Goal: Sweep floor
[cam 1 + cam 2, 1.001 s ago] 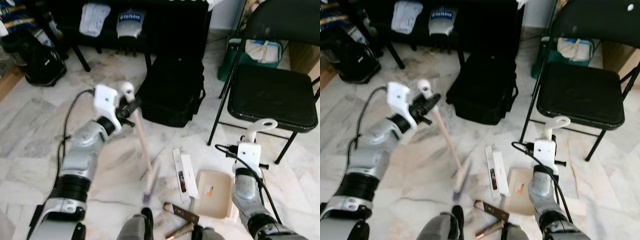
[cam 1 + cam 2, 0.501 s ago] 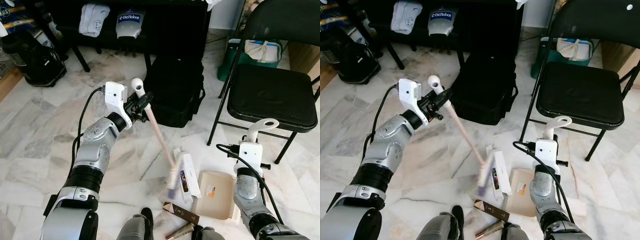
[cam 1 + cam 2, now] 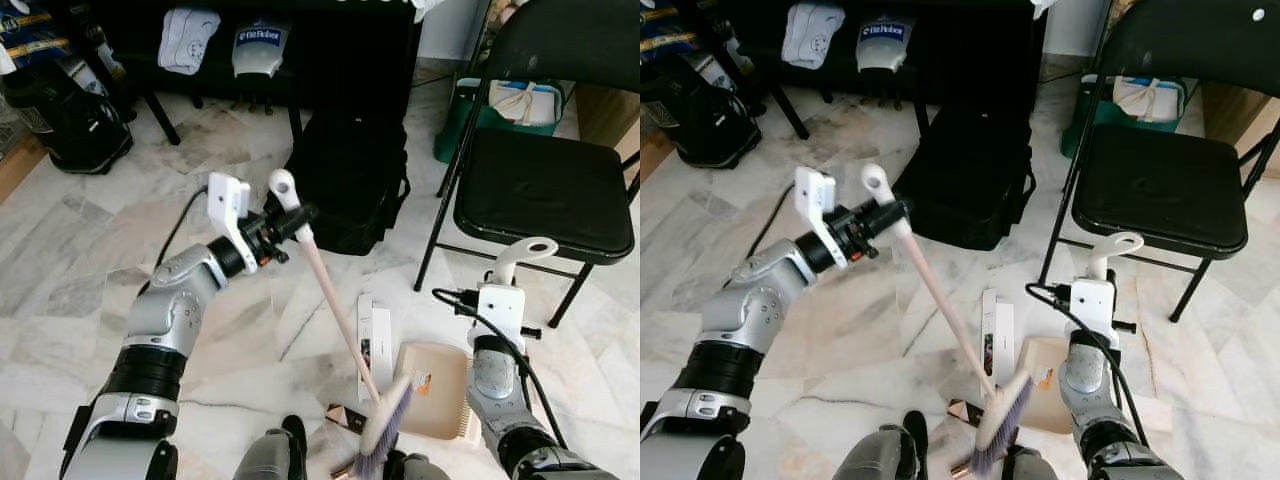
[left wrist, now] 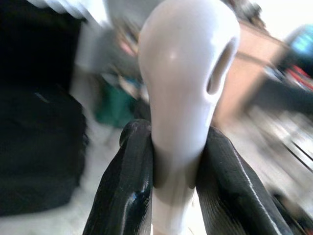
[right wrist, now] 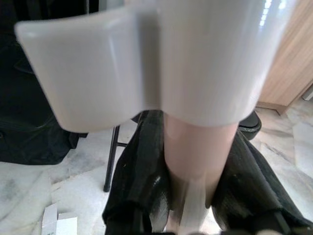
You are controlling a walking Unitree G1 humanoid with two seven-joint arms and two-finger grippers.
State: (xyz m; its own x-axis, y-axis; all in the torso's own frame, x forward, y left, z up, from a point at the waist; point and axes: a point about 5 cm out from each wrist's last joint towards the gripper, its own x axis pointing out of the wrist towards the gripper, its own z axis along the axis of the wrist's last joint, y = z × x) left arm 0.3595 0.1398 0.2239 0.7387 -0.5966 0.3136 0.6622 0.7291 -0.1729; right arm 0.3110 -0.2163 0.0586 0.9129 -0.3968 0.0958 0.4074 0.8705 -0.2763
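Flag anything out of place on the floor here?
Litter on the marble floor: a flat white box and a dark box lie loose beside the dustpan. The left gripper holds the broom, head by the dark box; the right gripper holds the dustpan handle.

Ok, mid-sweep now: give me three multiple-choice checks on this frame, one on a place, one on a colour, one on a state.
1. Where is the brush head?
A. beside the dustpan
B. on the folding chair
C. against the black bag

2. What colour is the chair seat?
A. white
B. black
C. green

3. How is the left gripper?
A. open in the air
B. open on the floor
C. shut on the brush handle

Answers: 1 A, the bristles sit at the dustpan's left edge, near the small boxes. 2 B, the seat is black. 3 C, the left wrist view shows both fingers pressed on the handle.
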